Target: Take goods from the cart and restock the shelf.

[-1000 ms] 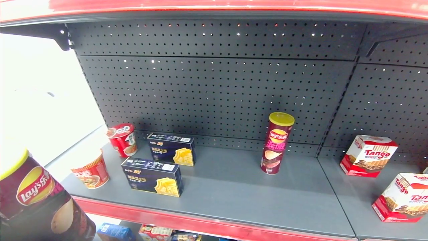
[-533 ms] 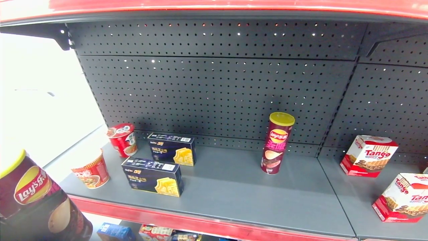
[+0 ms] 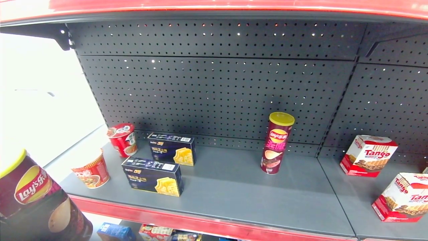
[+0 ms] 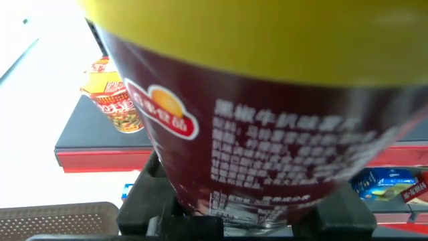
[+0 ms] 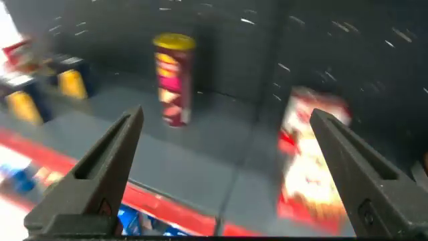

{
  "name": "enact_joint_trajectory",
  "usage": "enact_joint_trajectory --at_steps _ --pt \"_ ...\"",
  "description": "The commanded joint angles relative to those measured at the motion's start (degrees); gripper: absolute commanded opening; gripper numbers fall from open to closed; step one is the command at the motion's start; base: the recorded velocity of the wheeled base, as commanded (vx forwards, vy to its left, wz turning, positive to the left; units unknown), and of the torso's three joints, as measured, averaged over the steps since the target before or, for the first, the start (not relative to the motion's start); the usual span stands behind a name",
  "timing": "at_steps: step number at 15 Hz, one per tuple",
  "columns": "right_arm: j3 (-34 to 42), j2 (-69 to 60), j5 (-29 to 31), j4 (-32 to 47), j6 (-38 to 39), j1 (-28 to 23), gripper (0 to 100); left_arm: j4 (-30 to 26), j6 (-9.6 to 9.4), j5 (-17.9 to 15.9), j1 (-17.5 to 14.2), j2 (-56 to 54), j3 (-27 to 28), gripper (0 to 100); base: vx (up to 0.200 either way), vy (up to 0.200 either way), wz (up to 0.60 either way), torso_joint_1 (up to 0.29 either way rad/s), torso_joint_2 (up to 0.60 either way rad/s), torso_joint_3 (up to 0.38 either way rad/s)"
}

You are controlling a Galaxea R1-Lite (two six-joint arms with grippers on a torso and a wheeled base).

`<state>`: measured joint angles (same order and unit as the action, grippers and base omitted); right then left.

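left gripper [image 4: 244, 209] clamps chip can [image 4: 267, 134] | right gripper [image 5: 227, 174] wide, empty | risk: it may tip at release, toppling shelved can [image 3: 277, 144]

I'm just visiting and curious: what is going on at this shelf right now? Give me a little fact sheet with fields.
Left gripper: shut on held chip can, near the left front of the shelf
Right gripper: open, empty, facing the shelf
On shelf: standing chip can, two cup noodles, two blue boxes, two wafer boxes
Free space: between blue boxes and standing chip can
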<state>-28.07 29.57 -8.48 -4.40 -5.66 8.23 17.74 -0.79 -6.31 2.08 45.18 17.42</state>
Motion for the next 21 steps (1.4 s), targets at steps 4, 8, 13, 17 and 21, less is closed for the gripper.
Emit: enact_joint_trajectory --at_steps 4,8,13,17,21 --pt "-11.12 23.6 -2.06 -2.02 -2.34 10.05 100 0.63 0.18 -0.98 2.22 4.3 0.86 0 0.0 0.0 0.0 0.0 0.0 0.0" --pt "-3.92 37.31 -4.96 -24.95 -2.43 10.76 100 0.63 0.35 -0.89 4.42 6.85 3.15 0 0.0 0.0 0.0 0.0 0.0 0.0" --pt "-1.81 43.81 -5.05 -31.11 -1.9 12.25 100 0.63 1.41 -0.98 4.51 8.0 3.41 0 0.0 0.0 0.0 0.0 0.0 0.0" --pt "-1.02 58.58 -10.94 -48.77 -2.25 9.44 100 0.63 1.41 -0.98 4.51 8.52 5.17 0 0.0 0.0 0.0 0.0 0.0 0.0" --pt "-4.44 64.38 -19.82 -50.71 -2.17 7.06 100 0.28 1.41 -0.89 4.42 8.43 5.69 0 0.0 0.0 0.0 0.0 0.0 0.0"
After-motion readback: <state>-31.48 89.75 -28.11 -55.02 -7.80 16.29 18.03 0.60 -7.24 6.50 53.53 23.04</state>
